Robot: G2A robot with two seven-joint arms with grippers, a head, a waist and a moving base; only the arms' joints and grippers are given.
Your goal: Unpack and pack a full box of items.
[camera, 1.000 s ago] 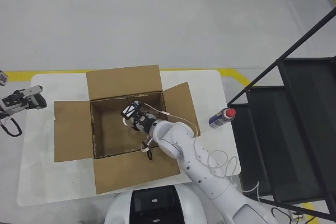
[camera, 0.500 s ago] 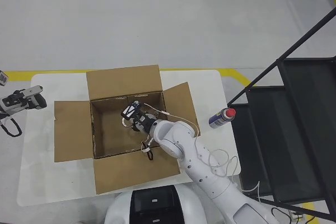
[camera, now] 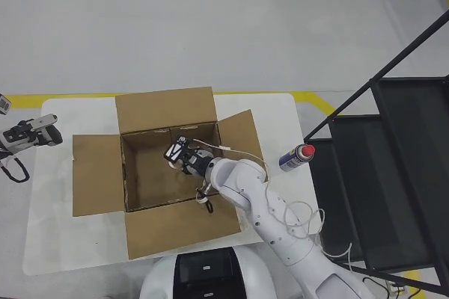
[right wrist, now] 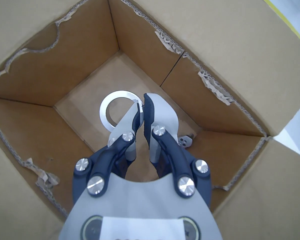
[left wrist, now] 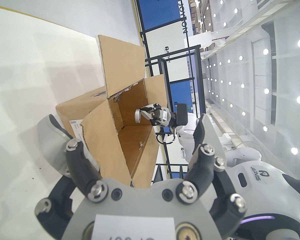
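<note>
Open cardboard box [camera: 165, 111] sits mid-surface [camera: 67, 247], all 4 flaps folded out. Right pincer [right wrist: 141, 101] reaches in over the box opening, tips pressed together on the edge of a flat metal ring [right wrist: 104, 113]. In the left wrist view the ring [left wrist: 137, 116] shows at the right pincer's [left wrist: 143, 113] tip, up near the top of the box [left wrist: 122, 63] (cannot tell if it touches the inner wall). In the top view the right pincer [camera: 176, 152] is toward the box's far right corner. 1 small metal bracket [right wrist: 186, 141] lies on the box floor by a side wall [right wrist: 77, 58]. Left pincer [left wrist: 127, 128] is spread wide apart, holding nothing, off the surface's left edge, well apart from the box; top view shows it [camera: 52, 128] there too. Spray can [camera: 296, 157] with red cap lies at the surface's right edge, outside the box.
</note>
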